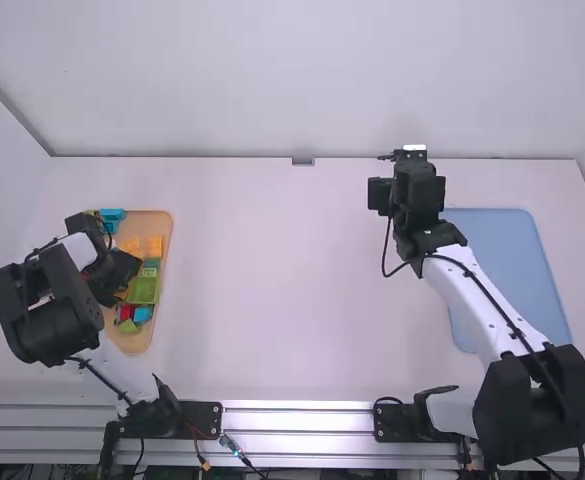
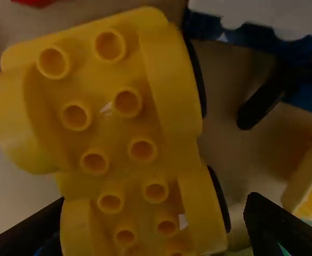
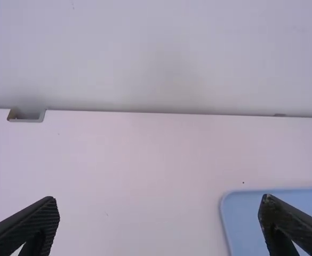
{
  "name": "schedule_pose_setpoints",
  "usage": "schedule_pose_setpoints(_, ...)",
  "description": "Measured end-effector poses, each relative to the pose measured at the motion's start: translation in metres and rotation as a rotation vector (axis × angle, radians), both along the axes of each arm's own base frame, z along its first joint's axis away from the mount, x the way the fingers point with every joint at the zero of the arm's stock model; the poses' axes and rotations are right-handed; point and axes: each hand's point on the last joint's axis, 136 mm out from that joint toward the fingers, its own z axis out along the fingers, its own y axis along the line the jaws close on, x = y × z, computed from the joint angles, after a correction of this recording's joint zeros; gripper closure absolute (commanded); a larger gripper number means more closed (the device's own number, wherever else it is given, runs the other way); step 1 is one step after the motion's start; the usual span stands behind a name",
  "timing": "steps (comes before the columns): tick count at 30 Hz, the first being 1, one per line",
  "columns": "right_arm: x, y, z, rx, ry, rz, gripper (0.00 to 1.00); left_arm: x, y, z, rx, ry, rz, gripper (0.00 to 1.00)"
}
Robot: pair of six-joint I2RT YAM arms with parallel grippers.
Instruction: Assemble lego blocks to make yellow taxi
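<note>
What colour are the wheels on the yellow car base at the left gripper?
Black; the wheels show best in the left wrist view.

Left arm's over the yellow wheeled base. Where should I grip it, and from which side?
I'd come down from above and close across the yellow base's width, on the outer sides of its raised wheel arches. Its studs face up, and the left end effector's open fingers stand to either side of it, so little turning looks needed.
</note>
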Motion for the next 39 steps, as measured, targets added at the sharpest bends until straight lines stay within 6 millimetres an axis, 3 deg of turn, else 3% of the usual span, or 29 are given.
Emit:
schedule_pose_setpoints(16,0.000,0.002,0.000,0.006,0.001,0.009,0.01,-0.014,0.010,0.000,0.049,0.046,0.181,0.22)
schedule_pose_setpoints(24,0.000,0.002,0.000,0.005,0.002,0.009,0.01,-0.013,0.016,0.002,0.082,0.040,0.196,0.35)
schedule_pose_setpoints(32,0.000,0.002,-0.001,0.006,0.002,0.009,0.01,-0.013,0.017,0.002,0.086,0.043,0.196,0.39)
schedule_pose_setpoints(39,-0.001,0.002,-0.002,0.003,0.009,0.010,0.01,-0.011,0.018,0.002,0.095,0.036,0.171,0.48)
